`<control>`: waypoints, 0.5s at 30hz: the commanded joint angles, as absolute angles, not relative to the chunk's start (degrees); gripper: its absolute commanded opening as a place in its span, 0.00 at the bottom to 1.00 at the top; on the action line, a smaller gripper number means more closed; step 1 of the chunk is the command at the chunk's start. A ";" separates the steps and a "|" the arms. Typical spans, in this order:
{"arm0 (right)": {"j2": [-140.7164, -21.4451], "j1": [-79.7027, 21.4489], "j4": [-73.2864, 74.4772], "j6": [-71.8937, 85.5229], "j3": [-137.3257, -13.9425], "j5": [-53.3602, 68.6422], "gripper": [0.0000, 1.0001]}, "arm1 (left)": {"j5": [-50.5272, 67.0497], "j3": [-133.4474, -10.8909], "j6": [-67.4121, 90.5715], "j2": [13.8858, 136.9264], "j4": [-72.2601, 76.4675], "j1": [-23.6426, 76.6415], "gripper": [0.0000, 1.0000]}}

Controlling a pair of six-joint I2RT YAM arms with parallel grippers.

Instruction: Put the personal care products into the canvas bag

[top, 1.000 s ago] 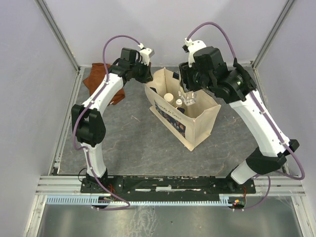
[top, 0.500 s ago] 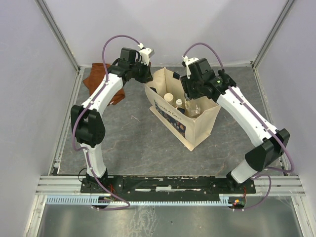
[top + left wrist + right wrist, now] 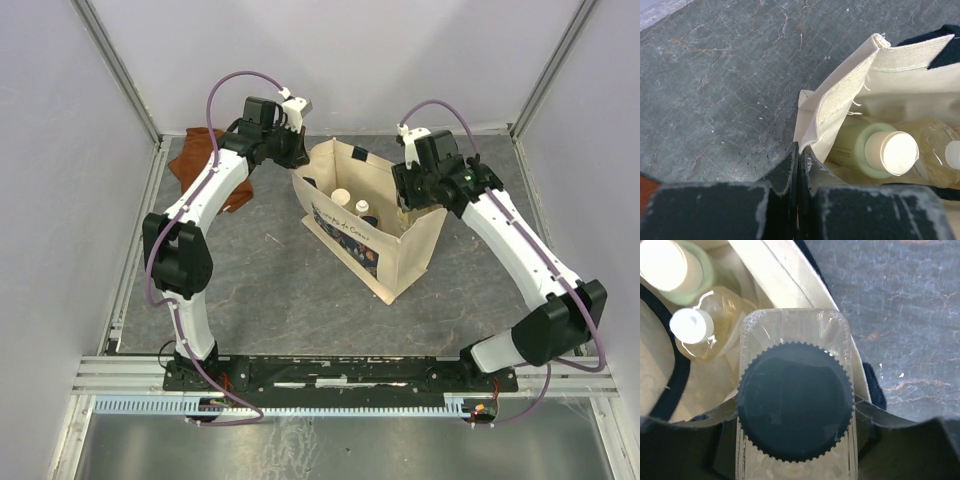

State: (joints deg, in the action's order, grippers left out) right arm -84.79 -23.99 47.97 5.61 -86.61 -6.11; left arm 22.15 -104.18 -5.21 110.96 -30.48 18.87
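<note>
At the middle of the grey, marble-veined table (image 3: 270, 290) stands the canvas bag (image 3: 375, 235), a beige rectangular tote of coarse woven cloth with a dark printed panel and script on its near side, and its mouth open upward. Inside it, a pale green cylindrical bottle (image 3: 875, 150) with a round cream cap stands just beside a yellowish translucent bottle (image 3: 705, 335) with a small white cap.

At the bag's right rim, the right gripper (image 3: 415, 195) clamps the clear square bottle (image 3: 795, 400) between its two fingers. This bottle has rounded corners and glassy ribbed shoulders, and its dark round cap has a knurled edge. It hangs inside the bag's right end, partly below the rim.

At the far left corner of the bag, the left gripper (image 3: 797, 160) has its black, scuffed fingers pressed together, with the frayed, stitched hem running into their tips, seemingly pinched.

Beyond, at the far left of the table, lies a rust-brown cloth (image 3: 195, 160).
</note>
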 commanded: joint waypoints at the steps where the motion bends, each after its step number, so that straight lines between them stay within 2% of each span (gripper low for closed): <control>1: -77.86 -22.69 38.94 1.19 -81.95 -3.97 0.20 | 18.92 -105.81 -5.80 107.49 -30.17 17.52 0.03; 15: -73.54 -22.32 35.07 2.15 -67.45 0.84 0.20 | 18.63 -105.90 -5.16 107.31 -30.48 17.49 0.03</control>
State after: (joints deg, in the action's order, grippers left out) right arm -76.90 -22.83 39.44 2.00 -69.10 -0.43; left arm 22.41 -104.18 -5.19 110.69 -31.33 18.94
